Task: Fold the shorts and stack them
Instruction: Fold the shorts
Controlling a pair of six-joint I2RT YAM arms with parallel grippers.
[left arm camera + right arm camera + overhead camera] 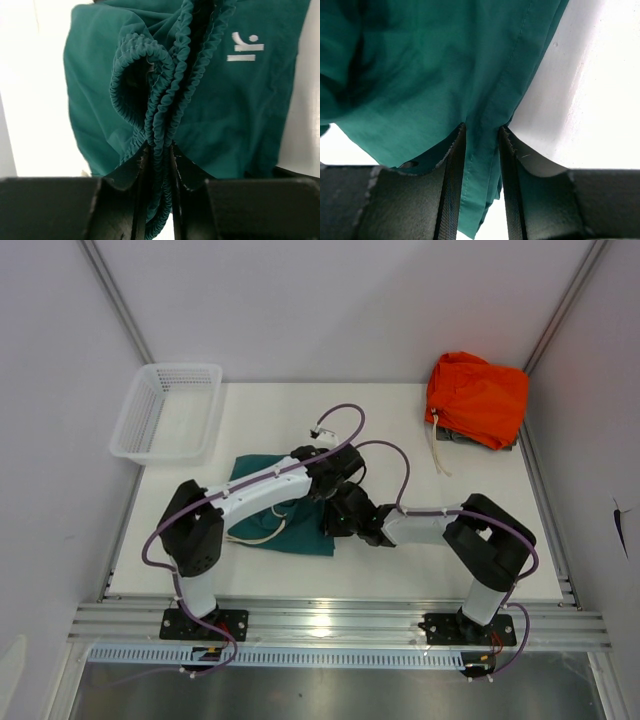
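- From the top view we see the teal shorts (305, 532) lying bunched on the white table (420, 440), left of its middle and toward the near edge, partly under the left forearm.
- A cream drawstring (262, 533) loops out of the fabric just below that forearm.
- The left gripper (343, 472) and the right gripper (340, 515) meet close together at the right side of the shorts. From up here we cannot tell how their jaws stand.
- An orange garment (478, 398) sits in the far right corner, well apart from the shorts. A white mesh basket (135, 418) rests at the far left corner.
- In the left wrist view the left gripper (159, 150) is set narrow and pinches the waistband (150, 75). Several ruffled elastic folds are squeezed between its dark fingers (135, 167).
- Beyond the jaws the shorts (235, 110) spread out, and a small white logo (245, 47) shows at the upper right.
- In the right wrist view the right gripper (482, 132) is part open around a stitched edge of the shorts (420, 75), which runs straight down between its fingers (451, 170).
- The bare table (590, 90) shows to the right of that fabric.
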